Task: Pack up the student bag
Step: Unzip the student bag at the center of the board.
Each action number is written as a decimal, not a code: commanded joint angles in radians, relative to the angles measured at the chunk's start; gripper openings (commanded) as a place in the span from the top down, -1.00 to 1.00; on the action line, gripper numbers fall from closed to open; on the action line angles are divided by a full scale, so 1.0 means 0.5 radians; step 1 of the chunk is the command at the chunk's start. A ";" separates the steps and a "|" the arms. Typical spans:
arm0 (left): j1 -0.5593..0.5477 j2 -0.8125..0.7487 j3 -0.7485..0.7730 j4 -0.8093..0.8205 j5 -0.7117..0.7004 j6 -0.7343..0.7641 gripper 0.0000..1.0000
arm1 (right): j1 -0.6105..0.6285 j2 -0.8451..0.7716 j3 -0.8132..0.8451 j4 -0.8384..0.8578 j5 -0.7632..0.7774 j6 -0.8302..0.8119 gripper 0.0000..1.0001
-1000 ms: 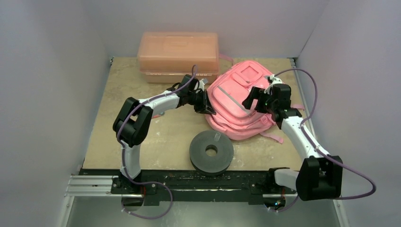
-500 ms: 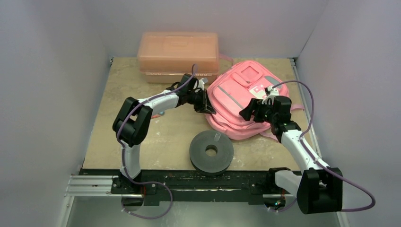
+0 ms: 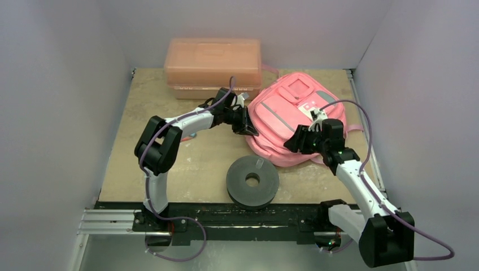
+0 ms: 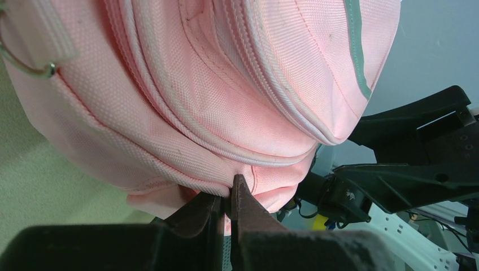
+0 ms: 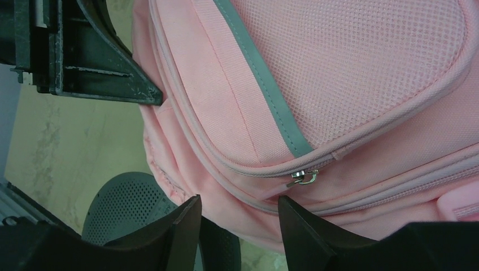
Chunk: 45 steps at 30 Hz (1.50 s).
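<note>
Beneath the right tool [image 3: 289,144] — part of the student bag [image 3: 279,110] hidden.

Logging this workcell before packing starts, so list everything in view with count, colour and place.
student bag: one, bright pink with grey trim, far right of the table
plastic box: one, salmon pink, far edge, left of the bag
perforated disc: one, dark grey with a centre hole, near middle
table: one, beige
zipper pull: one, silver, on the bag's near side
left claw: one, black, shut on fabric at the bag's left edge
right claw: one, black, open, over the bag beside the zipper pull
</note>
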 commanded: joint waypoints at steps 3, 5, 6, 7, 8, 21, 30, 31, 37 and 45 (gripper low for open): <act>-0.042 -0.107 0.021 0.105 0.114 -0.024 1.00 | 0.026 0.045 0.088 -0.039 0.217 0.039 -0.04; -0.052 -0.107 0.022 0.101 0.110 -0.024 1.00 | 0.027 0.034 0.075 0.002 0.312 0.049 -0.06; -0.057 -0.107 0.023 0.099 0.109 -0.023 1.00 | 0.030 0.029 0.069 0.009 0.358 0.045 -0.07; -0.057 -0.103 0.021 0.094 0.110 -0.023 1.00 | 0.031 0.029 0.067 0.016 0.403 0.035 -0.07; -0.061 -0.107 0.018 0.092 0.110 -0.023 1.00 | 0.031 0.033 0.062 0.018 0.455 0.022 -0.08; -0.081 -0.149 -0.037 0.142 0.035 -0.060 1.00 | 0.137 0.117 0.114 -0.076 0.612 0.016 1.00; -0.104 -0.154 -0.050 0.199 -0.001 -0.103 1.00 | 0.576 0.000 0.242 -0.295 0.705 0.360 1.00; -0.110 -0.159 -0.061 0.214 -0.012 -0.110 1.00 | 0.636 0.016 0.251 -0.283 0.708 0.390 1.00; -0.125 -0.226 -0.218 0.500 -0.088 -0.241 1.00 | 0.966 0.149 0.323 -0.141 0.672 0.549 1.00; -0.169 -0.266 -0.571 1.284 -0.231 -0.600 1.00 | 1.022 0.567 0.661 0.297 0.371 0.994 1.00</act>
